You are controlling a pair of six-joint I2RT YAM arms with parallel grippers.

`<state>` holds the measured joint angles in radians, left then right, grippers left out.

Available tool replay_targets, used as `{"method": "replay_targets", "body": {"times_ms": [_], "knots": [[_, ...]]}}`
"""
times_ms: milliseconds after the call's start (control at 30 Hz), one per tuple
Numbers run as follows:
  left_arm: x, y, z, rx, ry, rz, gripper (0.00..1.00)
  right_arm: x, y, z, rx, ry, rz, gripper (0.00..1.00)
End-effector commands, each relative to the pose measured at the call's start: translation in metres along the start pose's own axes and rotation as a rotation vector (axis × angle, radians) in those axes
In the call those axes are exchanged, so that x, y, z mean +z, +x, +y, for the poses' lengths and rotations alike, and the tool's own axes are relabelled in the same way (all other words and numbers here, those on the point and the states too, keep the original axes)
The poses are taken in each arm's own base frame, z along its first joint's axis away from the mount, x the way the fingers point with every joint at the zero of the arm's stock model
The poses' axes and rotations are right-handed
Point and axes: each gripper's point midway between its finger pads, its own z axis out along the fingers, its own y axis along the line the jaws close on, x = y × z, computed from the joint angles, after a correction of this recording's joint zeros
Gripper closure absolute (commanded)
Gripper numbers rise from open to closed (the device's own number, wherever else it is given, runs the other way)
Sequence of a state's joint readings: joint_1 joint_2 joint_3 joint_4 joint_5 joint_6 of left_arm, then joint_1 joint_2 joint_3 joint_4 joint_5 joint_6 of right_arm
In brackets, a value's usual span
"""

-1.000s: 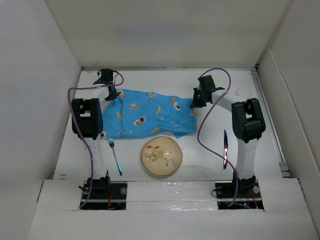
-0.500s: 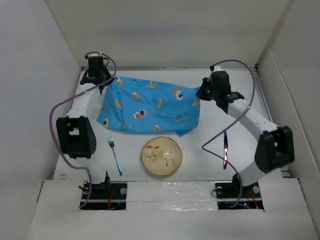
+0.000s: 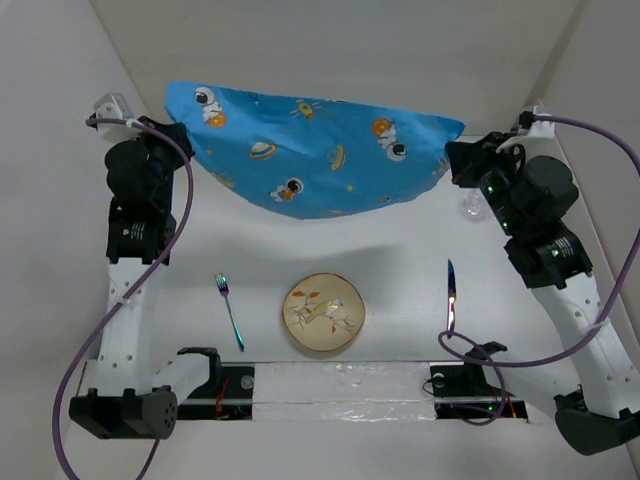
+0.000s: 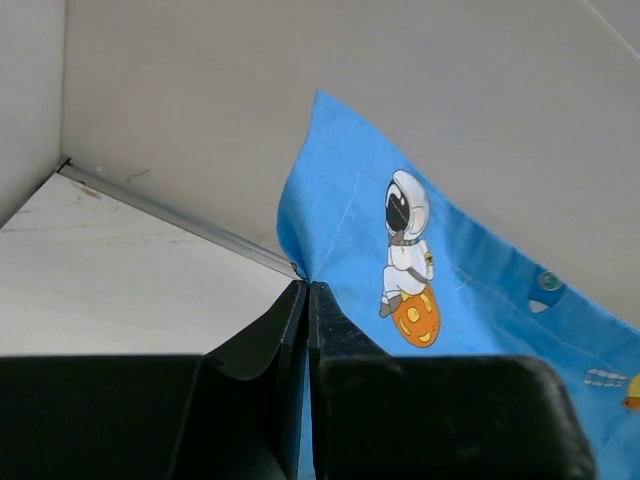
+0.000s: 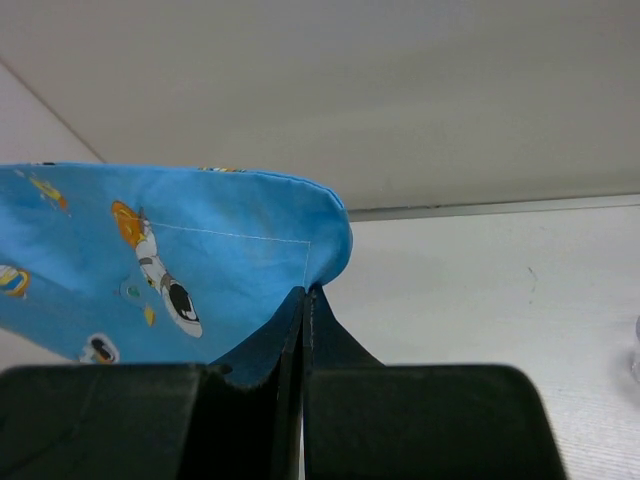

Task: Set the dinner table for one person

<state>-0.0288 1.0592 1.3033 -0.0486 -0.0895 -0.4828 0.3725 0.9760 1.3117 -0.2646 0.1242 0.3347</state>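
The blue astronaut-print cloth mat (image 3: 310, 150) hangs spread in the air above the far half of the white dinner table (image 3: 400, 270). My left gripper (image 3: 178, 130) is shut on its left corner; in the left wrist view the cloth (image 4: 420, 270) runs out from between the closed gripper (image 4: 305, 290). My right gripper (image 3: 452, 158) is shut on its right corner; the right wrist view shows the cloth (image 5: 200, 250) pinched in the gripper (image 5: 303, 295). A round plate (image 3: 323, 312), a fork (image 3: 231, 312) and a knife (image 3: 451, 296) lie on the table near the front.
A clear glass (image 3: 474, 204) stands at the right, partly behind my right arm. White panels wall the table on the left, back and right. Purple cables loop from both arms.
Both arms have risen and spread apart, lifting the cloth off the table and stretching it out in the air. Plate, fork and knife have not moved.
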Motion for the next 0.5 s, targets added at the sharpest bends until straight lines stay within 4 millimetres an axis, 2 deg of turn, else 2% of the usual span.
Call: {"method": "replay_targets", "body": {"times_ms": [0, 67, 133, 167, 200, 233, 267, 300, 333, 367, 400, 433, 467], "knots": [[0.006, 0.015, 0.002, -0.015, -0.012, 0.018, 1.00, 0.005, -0.005, -0.013, -0.026, 0.057, 0.010, 1.00], [0.008, 0.025, 0.006, -0.017, -0.017, 0.035, 1.00, 0.016, -0.006, -0.019, -0.025, 0.064, 0.002, 1.00], [0.018, 0.042, 0.017, -0.014, -0.053, 0.066, 1.00, 0.042, 0.012, -0.039, -0.017, 0.104, 0.052, 1.00], [0.025, 0.050, 0.023, -0.017, -0.075, 0.082, 1.00, 0.055, 0.012, -0.043, 0.002, 0.102, 0.034, 1.00], [0.042, 0.067, 0.029, -0.032, -0.091, 0.109, 1.00, 0.068, 0.022, -0.052, 0.014, 0.110, 0.053, 1.00], [0.050, 0.081, 0.034, -0.040, -0.103, 0.133, 1.00, 0.092, 0.050, -0.071, 0.029, 0.133, 0.125, 1.00], [0.060, 0.096, 0.038, -0.052, -0.107, 0.168, 1.00, 0.107, 0.052, -0.078, 0.047, 0.143, 0.117, 1.00], [0.079, 0.126, 0.053, -0.044, -0.152, 0.226, 1.00, 0.120, 0.060, -0.087, 0.056, 0.158, 0.128, 1.00], [0.091, 0.130, 0.053, -0.048, -0.165, 0.237, 1.00, 0.145, 0.100, -0.104, 0.070, 0.168, 0.219, 1.00], [0.102, 0.142, 0.058, -0.047, -0.183, 0.268, 1.00, 0.160, 0.097, -0.114, 0.079, 0.176, 0.234, 1.00], [0.118, 0.179, 0.078, -0.026, -0.236, 0.351, 1.00, 0.173, 0.113, -0.120, 0.083, 0.180, 0.274, 1.00], [0.133, 0.174, 0.071, -0.019, -0.225, 0.343, 1.00, 0.184, 0.126, -0.130, 0.087, 0.191, 0.299, 1.00], [0.141, 0.189, 0.079, -0.006, -0.252, 0.384, 1.00, 0.199, 0.166, -0.151, 0.101, 0.223, 0.385, 1.00]]}}
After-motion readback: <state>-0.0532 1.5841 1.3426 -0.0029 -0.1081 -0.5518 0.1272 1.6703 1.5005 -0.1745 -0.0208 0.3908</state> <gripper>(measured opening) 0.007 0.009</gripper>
